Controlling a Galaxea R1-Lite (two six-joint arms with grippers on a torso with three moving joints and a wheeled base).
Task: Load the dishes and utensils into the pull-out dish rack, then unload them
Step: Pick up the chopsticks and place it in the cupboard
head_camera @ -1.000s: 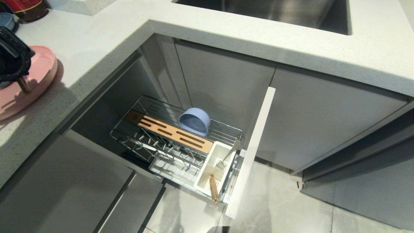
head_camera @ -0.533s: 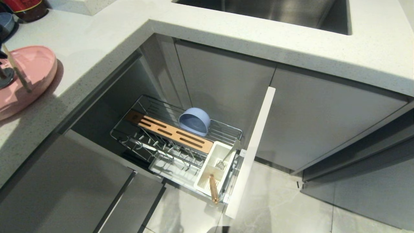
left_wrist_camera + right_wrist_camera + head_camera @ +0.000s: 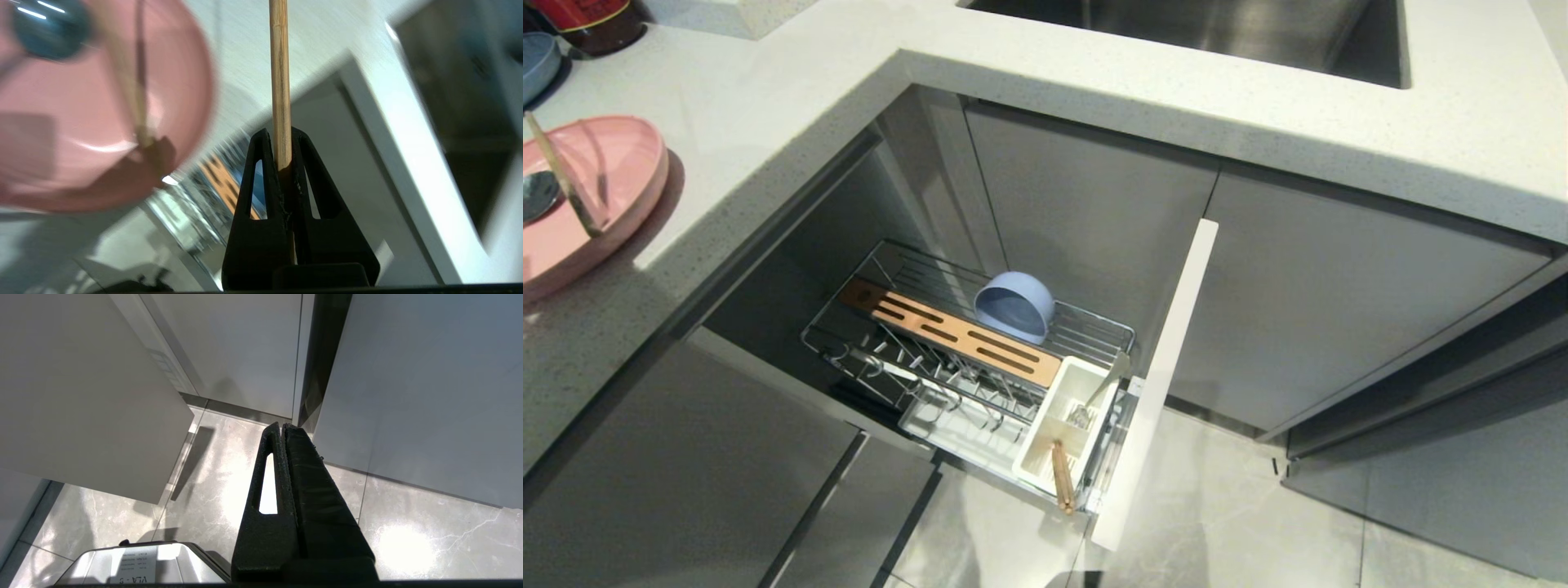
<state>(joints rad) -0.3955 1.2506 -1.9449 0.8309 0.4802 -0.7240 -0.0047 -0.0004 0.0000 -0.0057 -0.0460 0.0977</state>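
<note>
Spanning the corner, white table [image 3: 768,90]; below it, pull-out dish rack [image 3: 980,359] drawn open, light-blue bowl [image 3: 1015,305] on its side inside. On the table, pink plate [image 3: 596,196] bearing one chopstick [image 3: 560,175]. Left claw [image 3: 282,163] clamped on second chopstick [image 3: 280,81]: light, stiff, likely slippery, best pinched mid-shaft. Right claw [image 3: 282,430] together, parked above floor.

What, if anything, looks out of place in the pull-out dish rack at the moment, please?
Two things. The light-blue bowl lies tipped on its side on the pull-out dish rack, opening facing sideways. The chopsticks in the white cutlery box poke out beyond its near end.
</note>
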